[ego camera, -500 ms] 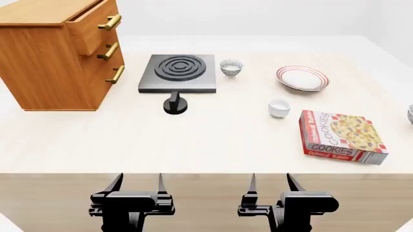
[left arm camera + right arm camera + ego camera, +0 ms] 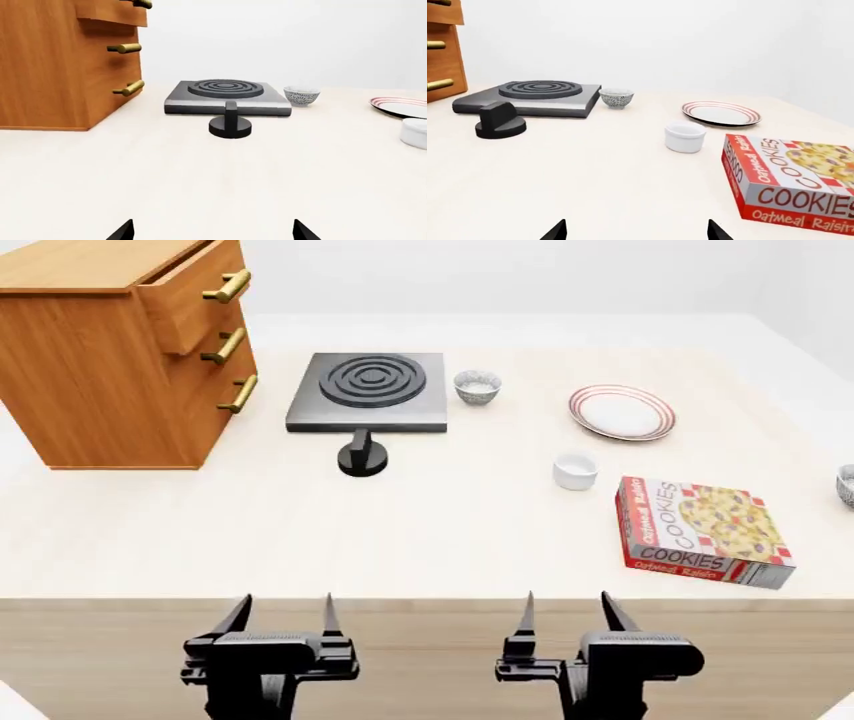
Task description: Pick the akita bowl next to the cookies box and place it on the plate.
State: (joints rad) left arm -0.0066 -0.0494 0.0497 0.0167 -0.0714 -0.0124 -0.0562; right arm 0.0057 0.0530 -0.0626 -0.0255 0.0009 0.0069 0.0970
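Only the things on the right are sliding slightly leftward since the earlier frame; both grippers, left gripper (image 2: pixel 280 612) and right gripper (image 2: pixel 566 610), are hanging open and empty. Probably the akita bowl (image 2: pixel 846 483) is sitting clipped at right edge, beside the cookies box (image 2: pixel 701 531), risking confusion with the bowl (image 2: pixel 477 386) near the plate (image 2: pixel 622 412)

Colours on the pale wood desk (image 2: pixel 441 530)
Red-and-white cookies box (image 2: pixel 701 531), red-ringed white plate (image 2: pixel 622 412), grey-speckled white akita bowl (image 2: pixel 846 484), plain white cup (image 2: pixel 575 471).
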